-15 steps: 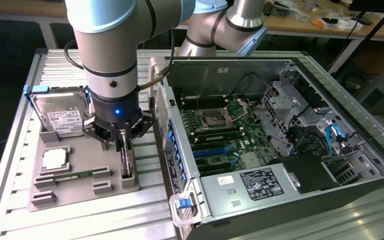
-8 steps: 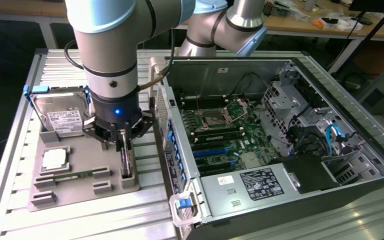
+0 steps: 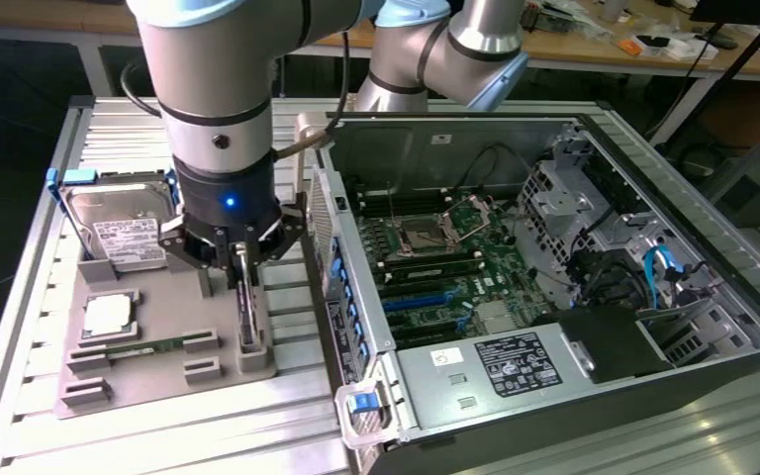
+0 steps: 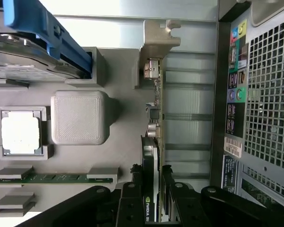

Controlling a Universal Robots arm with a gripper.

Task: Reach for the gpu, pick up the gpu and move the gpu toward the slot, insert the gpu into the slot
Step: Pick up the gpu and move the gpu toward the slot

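Since the gpu [image 3: 249, 319] stands on its edge in the grey fixture tray [image 3: 155, 386], slotted into the printed holders at both ends, my main worry is a crooked lift. Any tilt as it comes up would, I judge, wedge the card in those holders or drag the whole tray along. The gripper [image 3: 238, 265] sits straddling the card's top edge towards the fan end. The pincer is clamped on the card, so a slip or a pivot about an off-centre hold is a real risk. The metal bracket end, seen in the wrist view, is well away from the hold and could swing. The computer case [image 3: 697, 341] stands just beside the tray on the exterior view's right, and its near wall is a likely thing to clip on the way over. The slot [image 3: 416, 296], blue on the green motherboard inside the case, is well apart from the card. The arm hangs straight down over the tray, its wrist vertical, with the upper links arching back above the case.
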